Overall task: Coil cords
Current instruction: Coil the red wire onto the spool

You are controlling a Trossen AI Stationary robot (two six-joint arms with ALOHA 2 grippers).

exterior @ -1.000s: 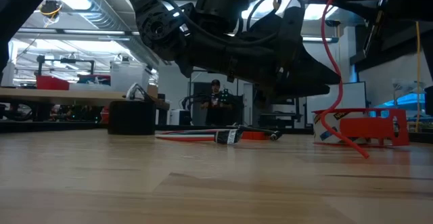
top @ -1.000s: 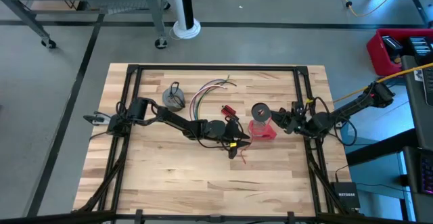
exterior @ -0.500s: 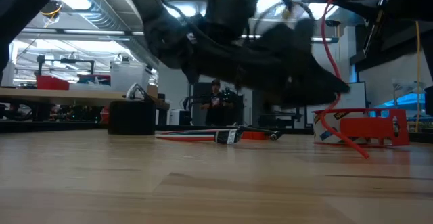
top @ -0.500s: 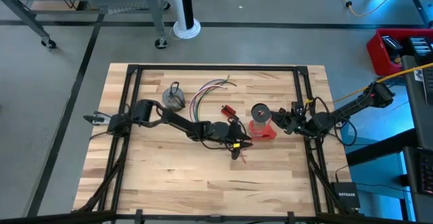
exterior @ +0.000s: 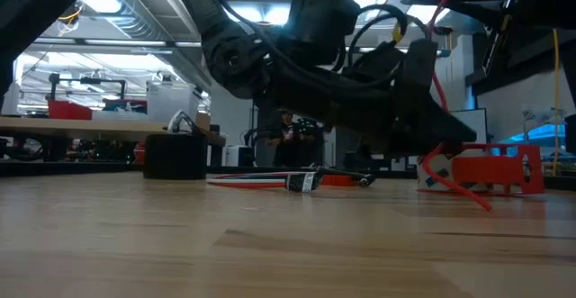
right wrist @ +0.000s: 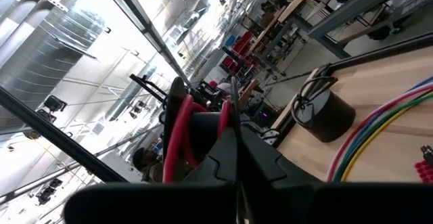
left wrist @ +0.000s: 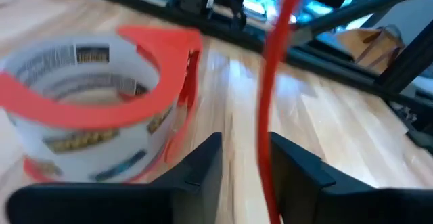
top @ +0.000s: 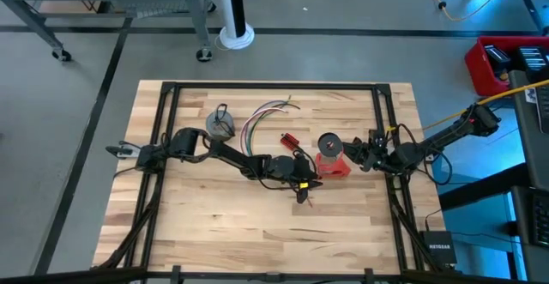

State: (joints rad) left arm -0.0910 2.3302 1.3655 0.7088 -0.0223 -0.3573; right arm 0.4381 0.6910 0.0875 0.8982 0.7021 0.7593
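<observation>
Standing beside the red cord (left wrist: 274, 95), the red tape roll (left wrist: 88, 109) crowds the left pincer (left wrist: 247, 160), fingers apart astride that thin cord mid-surface (top: 214, 232); right pincer (top: 358, 152) together, clamping red-and-black coil (right wrist: 196, 126)

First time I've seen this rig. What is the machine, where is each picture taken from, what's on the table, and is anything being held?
These are two dark robot arms at a wooden table. One picture looks straight down from above, one looks level across the tabletop, and two come from cameras on the arms' wrists. The left pincer is near the table's middle, open, with a thin red cord running between its fingers. The right pincer is at the right side, shut on loops of that cord. A red tape roll stands between them. Farther back lie a small grey coil, a bundle of coloured wires and a small red block.
</observation>
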